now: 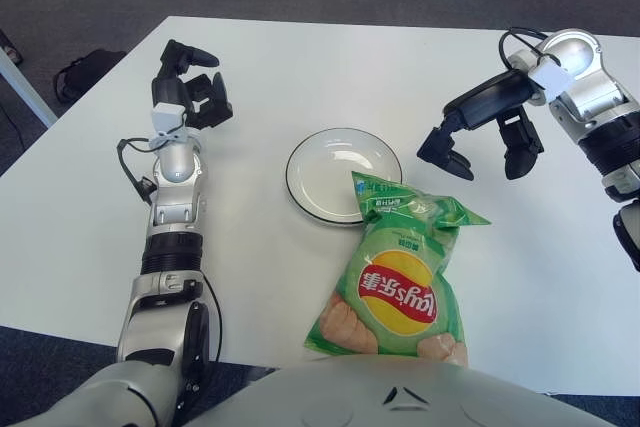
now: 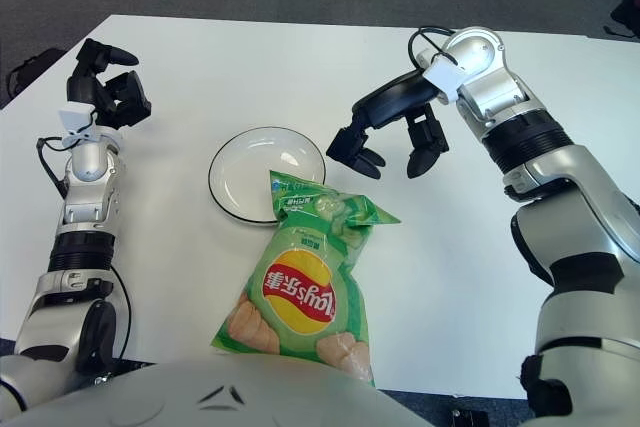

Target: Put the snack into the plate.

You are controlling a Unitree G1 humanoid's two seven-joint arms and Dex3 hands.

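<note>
One green snack bag lies on the white surface, its far edge overlapping the plate. Right hand hovers right of the plate, fingers spread, empty. Left hand shows far left, loosely curled, holding nothing.

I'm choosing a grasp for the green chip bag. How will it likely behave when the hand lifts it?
The chip bag looks puffed with air, so it is probably light for its size and would crumple under the right hand. Its glossy film may slip. One corner overlaps the plate rim, so dragging might nudge the plate.
</note>
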